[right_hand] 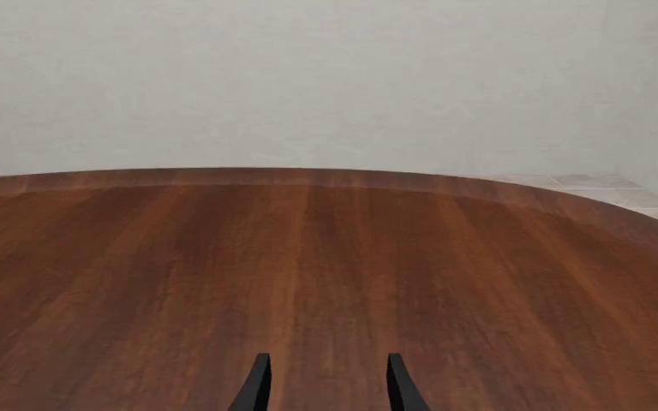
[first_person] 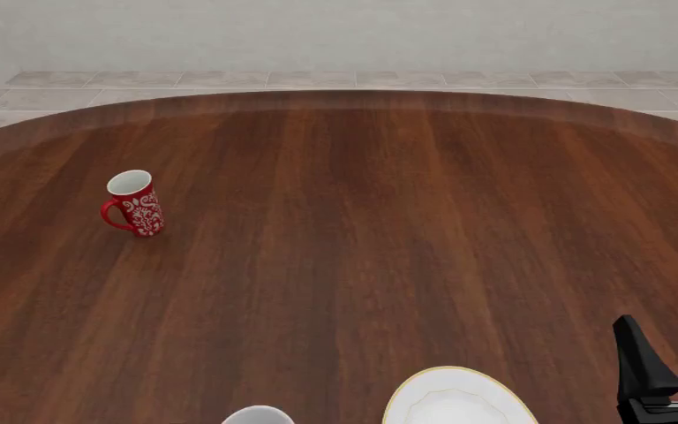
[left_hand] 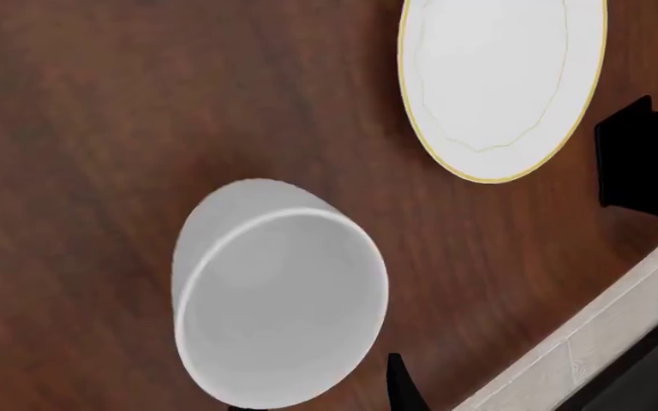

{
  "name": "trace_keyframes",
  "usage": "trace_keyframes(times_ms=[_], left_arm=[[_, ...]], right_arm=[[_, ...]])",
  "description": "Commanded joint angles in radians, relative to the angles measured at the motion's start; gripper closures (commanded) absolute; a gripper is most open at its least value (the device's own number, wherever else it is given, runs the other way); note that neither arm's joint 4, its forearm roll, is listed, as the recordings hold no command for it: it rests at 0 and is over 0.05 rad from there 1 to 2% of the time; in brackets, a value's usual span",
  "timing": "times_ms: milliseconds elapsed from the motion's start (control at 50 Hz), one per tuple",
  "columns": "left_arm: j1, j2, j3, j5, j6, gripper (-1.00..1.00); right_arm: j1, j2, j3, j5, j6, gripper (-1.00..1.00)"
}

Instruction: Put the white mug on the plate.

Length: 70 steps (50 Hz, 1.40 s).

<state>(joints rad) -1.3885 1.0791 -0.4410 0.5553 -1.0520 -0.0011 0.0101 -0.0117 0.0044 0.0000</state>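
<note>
Two mugs on the surface [first_person: 351, 230], only one wanted. Far out at ten o'clock in the front view: red mug [first_person: 134, 204], upright, well apart from everything, to be ignored. Down at six o'clock, right at the near edge: white mug [left_hand: 278, 304], upright, mouth open to the left wrist camera, not yet gripped. Left gripper [left_hand: 403, 390] low beside it, a single fingertip in view, so grip state impossible to tell. Just beside the mug, toward five o'clock: plate [left_hand: 500, 81], bare. Further right: right gripper [right_hand: 325, 381], fingers spread, holding nothing. Best approach, by judgement: straddle the mug wall, clamp firmly, lift clear of the gold rim, then a short carry across.
</note>
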Motion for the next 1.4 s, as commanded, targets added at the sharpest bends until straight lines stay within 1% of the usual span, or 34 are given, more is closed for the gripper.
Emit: trace_keyframes(times_ms=[20, 440, 560, 580, 920, 1040, 1080, 1100, 1120, 1200, 1220, 1280, 1400], left_arm=[[0.014, 0.03, 0.028, -0.04, -0.009, -1.0], [0.048, 0.05, 0.05, -0.07, 0.009, -1.0], [0.061, 0.053, 0.053, -0.076, 0.024, -1.0], [0.066, 0.054, 0.056, -0.08, 0.031, 1.0], [0.111, 0.007, 0.061, -0.047, 0.087, 1.0], [0.127, -0.033, 0.041, 0.004, 0.115, 1.0], [0.128, -0.04, 0.034, 0.018, 0.12, 1.0], [0.107, -0.027, 0.022, 0.023, 0.1, 1.0], [0.107, -0.026, 0.022, 0.023, 0.1, 1.0], [0.14, -0.069, 0.015, 0.063, 0.147, 1.0], [0.161, -0.092, 0.013, 0.082, 0.169, 1.0], [0.181, -0.124, 0.003, 0.117, 0.193, 1.0], [0.177, -0.154, -0.029, 0.162, 0.21, 1.0]], right_arm=[[0.002, -0.003, 0.002, 0.001, 0.0, -1.0], [0.002, -0.003, 0.002, 0.001, 0.0, -1.0], [0.002, -0.003, 0.002, 0.001, 0.0, -1.0], [0.002, -0.003, 0.002, 0.001, 0.0, -1.0], [0.001, -0.003, 0.002, 0.001, 0.0, -1.0], [0.002, -0.003, 0.002, 0.001, 0.0, -1.0], [0.002, -0.003, 0.002, 0.0, 0.0, -1.0], [0.002, -0.003, 0.002, 0.001, 0.0, -1.0], [0.002, -0.003, 0.002, 0.001, 0.0, -1.0], [0.002, -0.003, 0.002, 0.001, 0.0, -1.0], [0.002, -0.003, 0.002, 0.001, 0.0, -1.0], [0.002, -0.003, 0.002, 0.0, 0.0, -1.0], [0.002, -0.003, 0.002, 0.001, 0.0, -1.0]])
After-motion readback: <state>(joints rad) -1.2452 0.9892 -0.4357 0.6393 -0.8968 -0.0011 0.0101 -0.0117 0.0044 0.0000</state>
